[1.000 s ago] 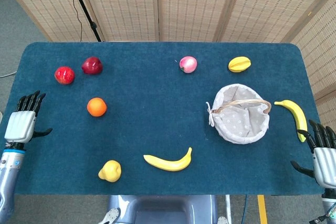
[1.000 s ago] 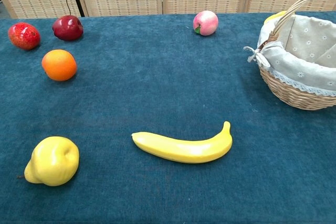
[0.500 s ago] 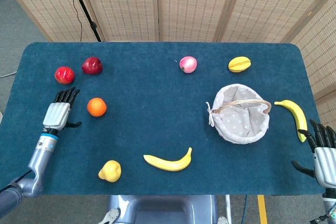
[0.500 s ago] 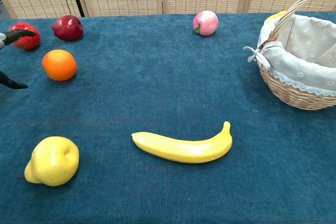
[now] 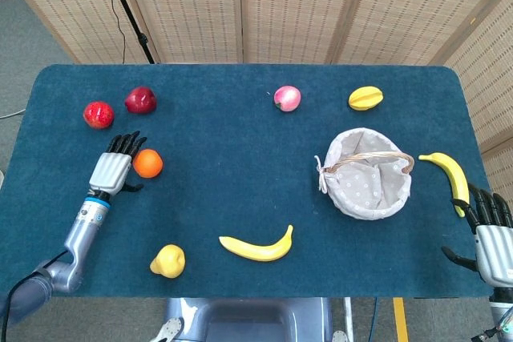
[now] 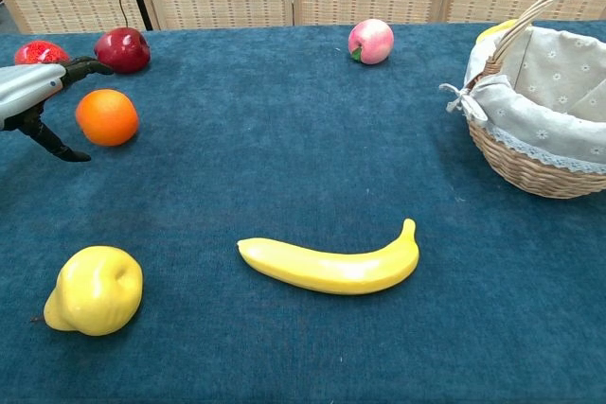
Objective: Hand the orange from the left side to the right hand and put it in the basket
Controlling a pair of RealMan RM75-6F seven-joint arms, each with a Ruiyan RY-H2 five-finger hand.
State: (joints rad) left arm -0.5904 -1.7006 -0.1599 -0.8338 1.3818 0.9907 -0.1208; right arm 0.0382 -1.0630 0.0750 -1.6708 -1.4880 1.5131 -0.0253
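Note:
The orange (image 5: 148,163) (image 6: 107,116) lies on the blue table at the left. My left hand (image 5: 114,169) (image 6: 33,96) is right beside it on its left, fingers spread and holding nothing, fingertips just reaching past the fruit. The cloth-lined wicker basket (image 5: 368,190) (image 6: 530,163) stands at the right with nothing visible inside. My right hand (image 5: 493,238) hovers open at the table's right front corner, far from the orange; the chest view does not show it.
Two red fruits (image 5: 98,114) (image 5: 140,100) lie behind the orange. A peach (image 5: 287,98) and yellow starfruit (image 5: 365,98) sit at the back, a banana (image 5: 258,247) and yellow pear (image 5: 167,261) in front, another banana (image 5: 450,176) right of the basket.
My left hand has swept in from the table's left edge to the orange's left side. The right hand and all the fruit have stayed put.

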